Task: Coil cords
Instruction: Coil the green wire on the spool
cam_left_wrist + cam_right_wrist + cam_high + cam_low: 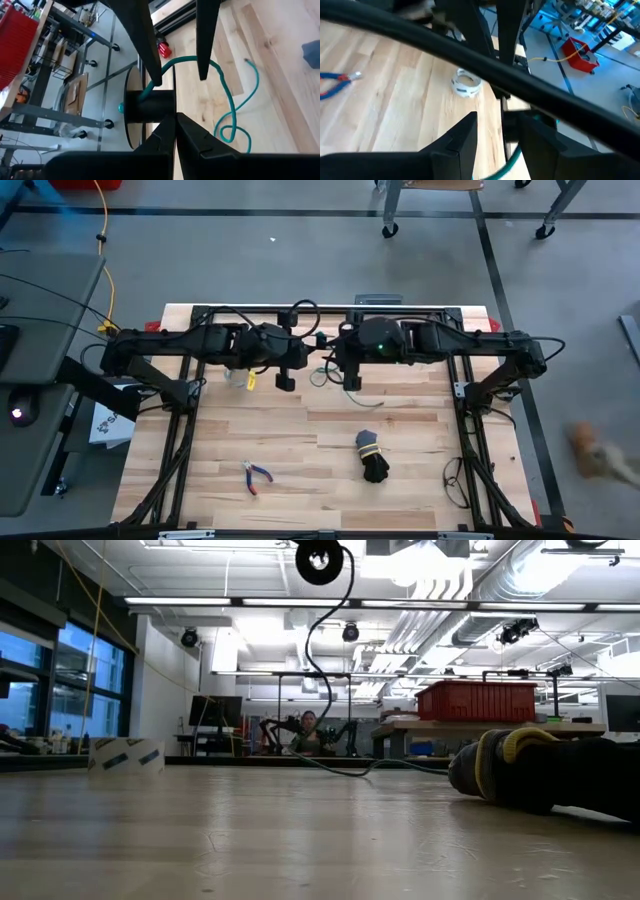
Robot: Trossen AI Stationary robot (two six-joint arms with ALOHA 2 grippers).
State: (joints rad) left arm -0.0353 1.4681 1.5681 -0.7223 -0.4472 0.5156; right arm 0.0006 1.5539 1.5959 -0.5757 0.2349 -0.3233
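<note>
The thin green cord is partly wound on a dark round spool (150, 107), held up above the table's far middle and seen at the top of the low view (318, 560). The cord's tail (232, 115) hangs down and lies in loose curves on the wood (375, 402). My left gripper (175, 125) (310, 355) is shut on the spool. My right gripper (179, 77) (500, 120) faces it, open, its two fingertips on either side of the cord where it leaves the spool; I cannot tell whether they touch it. My left gripper pinches the thin edge of the spool's flange (174, 107) between its two fingers, coming roughly level from the table's left. The spool is lifted clear of the table, and the cord hangs slack below it.
A black work glove with a yellow-trimmed cuff (370, 455) lies near the table's middle. Red-handled pliers (255, 477) lie at the near left. A pale ring (465, 82) sits at the far left, and a white box (125, 753) stands beyond the table's left edge.
</note>
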